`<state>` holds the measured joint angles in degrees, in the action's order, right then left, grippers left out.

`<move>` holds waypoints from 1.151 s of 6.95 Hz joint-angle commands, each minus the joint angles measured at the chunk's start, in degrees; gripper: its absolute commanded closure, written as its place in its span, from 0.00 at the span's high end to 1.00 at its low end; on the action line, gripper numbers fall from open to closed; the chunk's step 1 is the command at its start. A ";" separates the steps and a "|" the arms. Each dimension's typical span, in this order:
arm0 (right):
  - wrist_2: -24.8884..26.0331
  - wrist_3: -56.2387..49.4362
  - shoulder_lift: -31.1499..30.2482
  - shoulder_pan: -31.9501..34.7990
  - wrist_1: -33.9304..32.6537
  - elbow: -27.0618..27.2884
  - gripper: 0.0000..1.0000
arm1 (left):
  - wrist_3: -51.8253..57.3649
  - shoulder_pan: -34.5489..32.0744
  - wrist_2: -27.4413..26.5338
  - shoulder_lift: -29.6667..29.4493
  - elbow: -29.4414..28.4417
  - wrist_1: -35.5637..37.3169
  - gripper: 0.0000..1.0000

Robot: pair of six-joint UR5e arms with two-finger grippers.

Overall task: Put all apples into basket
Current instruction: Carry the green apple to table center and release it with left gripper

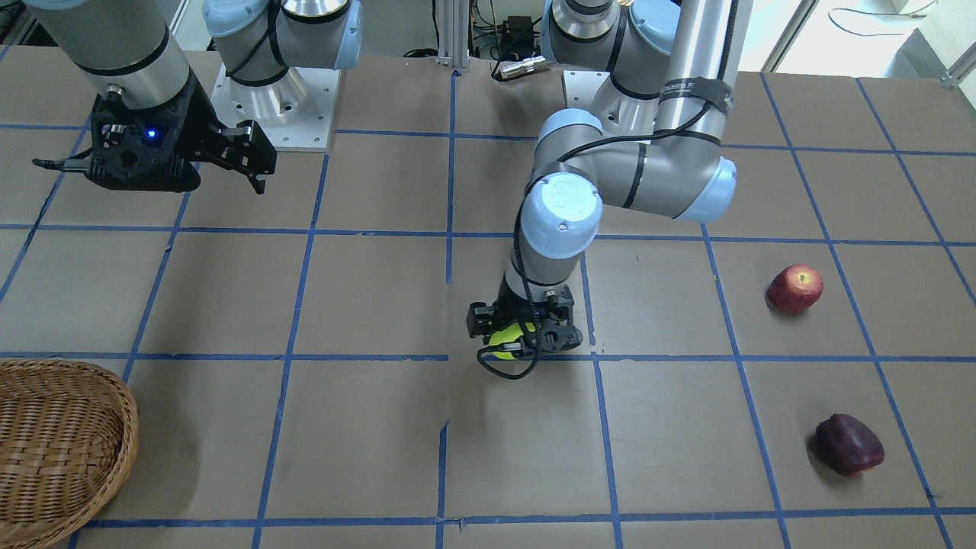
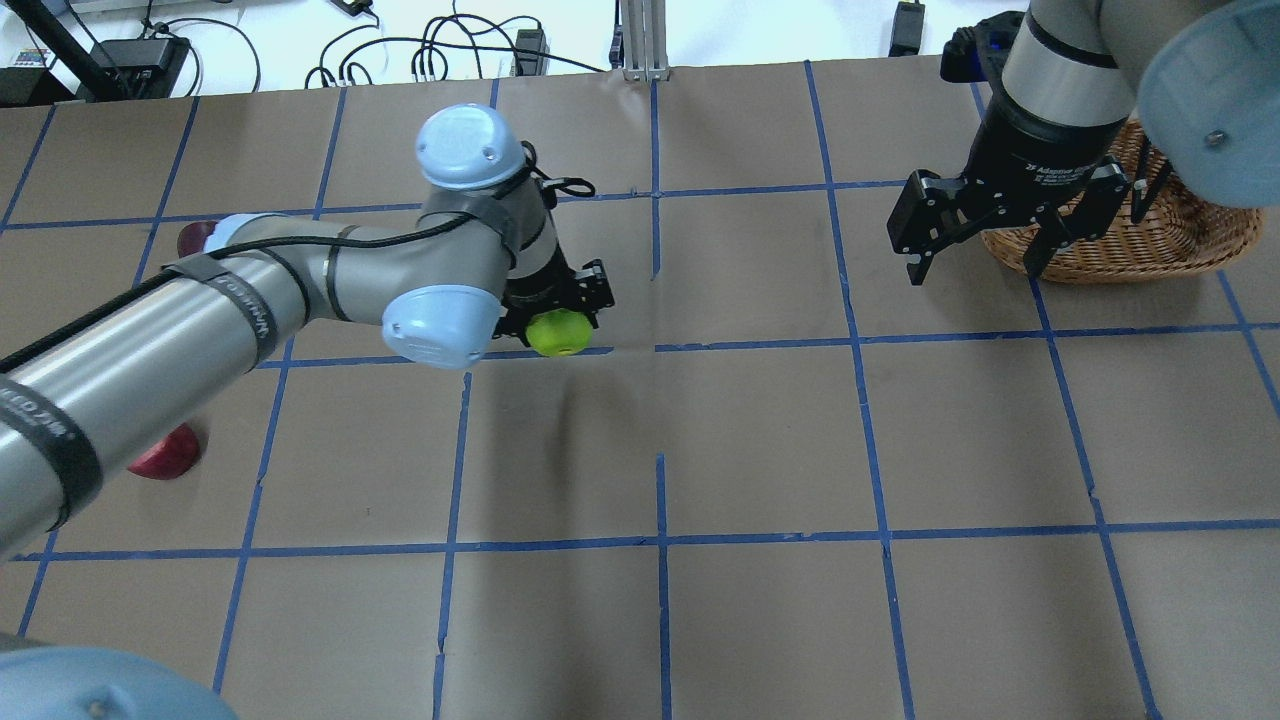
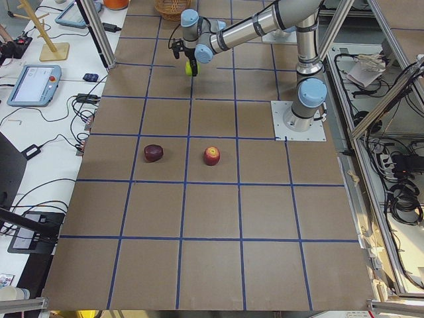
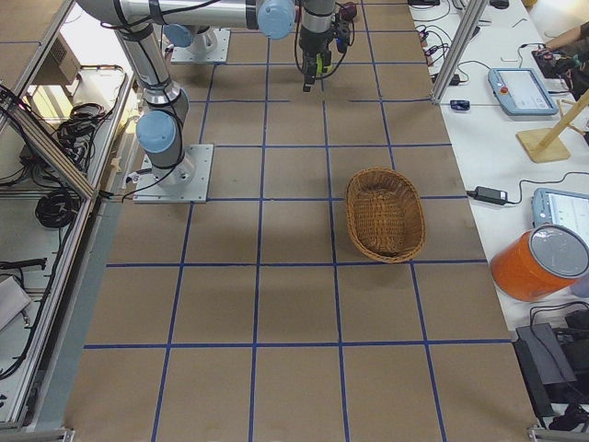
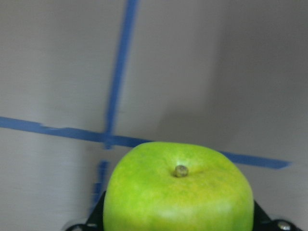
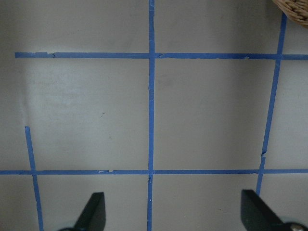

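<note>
My left gripper (image 1: 524,338) is shut on the yellow-green apple (image 1: 503,336), held above the table's middle; it also shows in the overhead view (image 2: 558,332) and fills the left wrist view (image 5: 178,192). The red apple (image 1: 794,288) and the maroon apple (image 1: 849,444) lie on the table on my left side, apart from each other. The wicker basket (image 1: 61,442) stands on my right side, with nothing in it in the exterior right view (image 4: 385,214). My right gripper (image 2: 978,270) is open and holds nothing, hovering beside the basket (image 2: 1150,250).
The table is brown paper with a grid of blue tape lines (image 2: 655,345). In the overhead view my left arm (image 2: 250,300) hides part of the maroon apple (image 2: 195,238) and of the red apple (image 2: 165,455). Tablets and an orange container (image 4: 538,262) sit off the table.
</note>
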<state>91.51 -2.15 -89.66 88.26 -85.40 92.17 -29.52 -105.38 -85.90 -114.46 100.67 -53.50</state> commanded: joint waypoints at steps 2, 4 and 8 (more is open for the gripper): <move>2.53 0.48 2.30 -0.28 -0.21 0.29 1.00 | -8.89 -5.36 0.73 -5.94 -2.76 5.07 1.00; 1.83 -0.56 2.91 -0.28 -1.95 0.29 1.00 | -7.66 -3.61 1.08 -3.15 -3.20 4.55 1.00; -5.94 1.61 10.19 3.91 -14.85 0.56 1.00 | 21.64 11.91 -2.05 7.81 -10.68 -28.78 1.00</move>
<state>90.45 -1.58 -82.21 89.93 -95.54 92.75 -23.47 -98.66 -85.78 -110.77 90.79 -71.67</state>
